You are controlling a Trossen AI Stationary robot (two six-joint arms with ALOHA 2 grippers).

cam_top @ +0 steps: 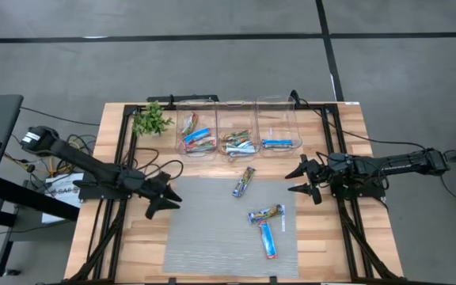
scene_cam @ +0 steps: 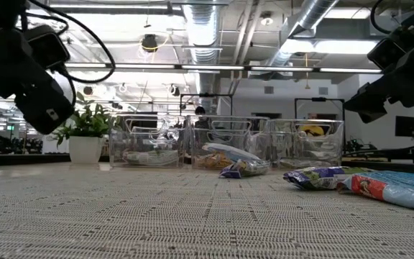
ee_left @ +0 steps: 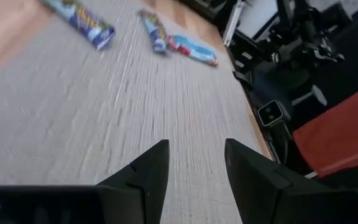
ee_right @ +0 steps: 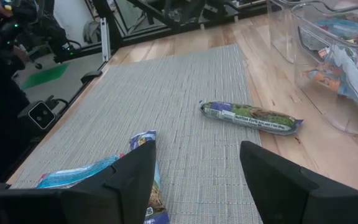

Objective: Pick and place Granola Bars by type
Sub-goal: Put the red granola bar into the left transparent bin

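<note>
Three granola bars lie flat on the grey mat: a multicoloured one nearest the bins, another below it, and a bright blue one touching it. More bars lie in the three clear bins. My left gripper is open over the mat's left edge, well left of the bars. My right gripper is open at the mat's right edge, facing the bars. Both hang above the table and touch nothing. The left wrist view shows the same bars far ahead of the left gripper.
A small green plant in a white pot stands left of the bins at the far edge. The bins stand in a row along the far side. Cables run along both sides of the wooden table. The mat's left half is bare.
</note>
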